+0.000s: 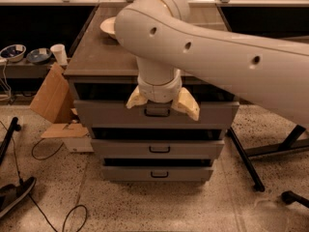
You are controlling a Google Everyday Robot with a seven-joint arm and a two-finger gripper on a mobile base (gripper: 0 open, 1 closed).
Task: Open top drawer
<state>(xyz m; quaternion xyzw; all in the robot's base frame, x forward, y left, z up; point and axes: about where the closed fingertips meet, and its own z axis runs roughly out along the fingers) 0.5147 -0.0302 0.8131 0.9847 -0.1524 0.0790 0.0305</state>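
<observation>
The top drawer [111,114] is the widest grey front of the cabinet, under the brown top, with a dark gap above it. Its small dark bar handle [157,112] sits at centre. My gripper [161,103] hangs right in front of the handle, at the end of the big white arm that crosses from the right. It is open, with the cream fingers [187,104] spread to either side of the handle and nothing held. The arm hides the middle of the cabinet top.
Two narrower grey drawers [159,150] lie below. A white bowl [108,27] sits on the cabinet top [96,57]. Cardboard [50,96], a cup [59,53] and bowls [13,51] are at left. Cables lie on the floor. Black table legs [244,158] stand at right.
</observation>
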